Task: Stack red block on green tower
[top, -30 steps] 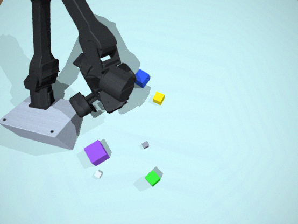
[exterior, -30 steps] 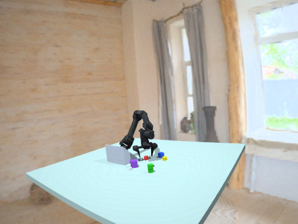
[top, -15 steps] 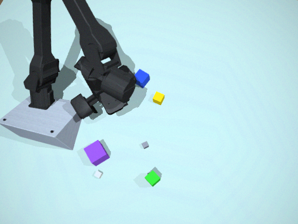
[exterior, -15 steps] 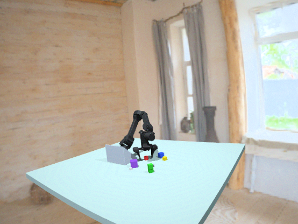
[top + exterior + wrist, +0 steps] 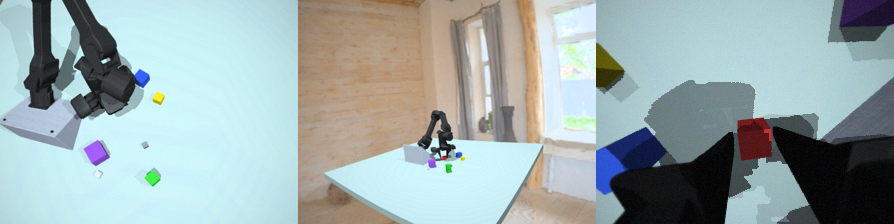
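Base (image 5: 40,118) (image 5: 414,154) looks like brushed metal, lt. grey; arm (image 5: 92,33) (image 5: 428,134) matt blk. plastic; tabletop (image 5: 215,121) (image 5: 470,188) smooth, matt.

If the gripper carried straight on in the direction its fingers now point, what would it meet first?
Probably the pale table top: the gripper points down with the red block between its fingers, though the remaining gap is hard to judge.

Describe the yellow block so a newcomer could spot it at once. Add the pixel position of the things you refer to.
On the pale blue table (image 5: 228,134) (image 5: 470,194), find the black arm's gripper (image 5: 444,157) (image 5: 753,133). Beside it sits a blue block (image 5: 141,78) (image 5: 459,154) (image 5: 631,155); the yellow block (image 5: 158,98) (image 5: 462,158) (image 5: 606,67) is just beyond, smaller than the blue one and the only yellow block there.
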Motion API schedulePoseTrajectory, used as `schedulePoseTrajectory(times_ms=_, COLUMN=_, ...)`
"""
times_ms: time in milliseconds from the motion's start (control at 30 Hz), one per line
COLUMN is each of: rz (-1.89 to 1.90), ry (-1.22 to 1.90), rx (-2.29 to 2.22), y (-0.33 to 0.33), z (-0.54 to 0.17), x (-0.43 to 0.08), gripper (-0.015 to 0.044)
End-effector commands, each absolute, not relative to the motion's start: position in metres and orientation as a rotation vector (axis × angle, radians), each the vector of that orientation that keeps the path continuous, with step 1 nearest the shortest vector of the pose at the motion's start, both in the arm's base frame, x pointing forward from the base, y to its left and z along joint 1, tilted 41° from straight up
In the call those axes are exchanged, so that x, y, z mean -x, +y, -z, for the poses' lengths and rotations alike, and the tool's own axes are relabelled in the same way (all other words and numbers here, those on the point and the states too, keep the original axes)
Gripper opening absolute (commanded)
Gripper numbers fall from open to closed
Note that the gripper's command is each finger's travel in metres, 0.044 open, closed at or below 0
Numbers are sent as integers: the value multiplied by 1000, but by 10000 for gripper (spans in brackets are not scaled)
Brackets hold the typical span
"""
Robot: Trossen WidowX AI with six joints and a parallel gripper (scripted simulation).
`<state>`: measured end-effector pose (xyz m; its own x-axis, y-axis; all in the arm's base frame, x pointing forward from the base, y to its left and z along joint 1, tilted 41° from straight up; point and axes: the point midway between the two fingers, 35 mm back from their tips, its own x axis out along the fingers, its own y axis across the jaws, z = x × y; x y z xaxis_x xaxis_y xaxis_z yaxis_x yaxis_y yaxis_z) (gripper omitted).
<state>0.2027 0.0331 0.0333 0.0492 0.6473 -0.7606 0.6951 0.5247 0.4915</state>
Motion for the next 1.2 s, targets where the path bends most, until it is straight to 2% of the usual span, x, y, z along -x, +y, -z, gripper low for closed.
schedulePoseTrajectory(times_ms=0, rz=52, ry=1640, rx=-1167, y=34, z=-34, x=-203, gripper=125)
schedulePoseTrajectory(times_ms=233, rz=52, ry=1640, rx=-1167, y=34, z=-34, x=-203, gripper=78)
schedulePoseTrajectory(times_ms=333, rz=53, ry=1640, rx=-1167, y=30, z=-37, x=-203, gripper=0)
schedulePoseTrajectory(times_ms=1167, rz=56, ry=1641, rx=-1165, y=-43, z=-121, x=-197, gripper=0)
